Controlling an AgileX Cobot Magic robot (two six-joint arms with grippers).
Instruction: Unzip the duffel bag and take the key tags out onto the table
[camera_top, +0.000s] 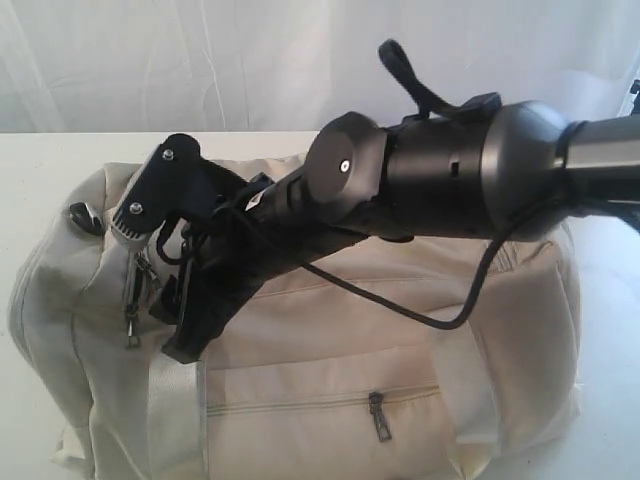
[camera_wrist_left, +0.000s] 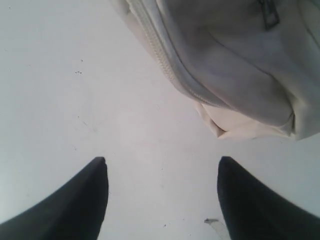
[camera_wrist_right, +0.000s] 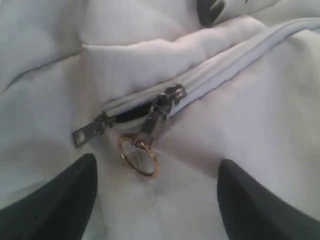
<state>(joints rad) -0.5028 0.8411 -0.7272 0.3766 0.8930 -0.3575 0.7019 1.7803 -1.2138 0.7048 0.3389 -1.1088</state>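
Note:
The cream-white duffel bag (camera_top: 350, 340) lies on the white table (camera_top: 40, 160). My right arm reaches across it, and the right gripper (camera_top: 176, 325) hangs open over the bag's top left end. In the right wrist view the open right gripper (camera_wrist_right: 157, 161) sits just above the fabric. The top zipper (camera_wrist_right: 165, 97) is ahead of it, with two dark pulls and a gold ring (camera_wrist_right: 139, 156) on one. It looks shut apart from a small dark gap. My left gripper (camera_wrist_left: 162, 160) is open and empty over bare table (camera_wrist_left: 75, 100) beside a bag corner (camera_wrist_left: 235, 65). The key tags are hidden.
A front pocket zipper pull (camera_top: 378, 415) and a shiny webbing handle (camera_top: 175, 420) face the exterior camera. Another dark pull (camera_top: 133, 325) dangles at the bag's left end. A white curtain backs the table. A small scrap (camera_wrist_left: 215, 225) lies by the left gripper's finger.

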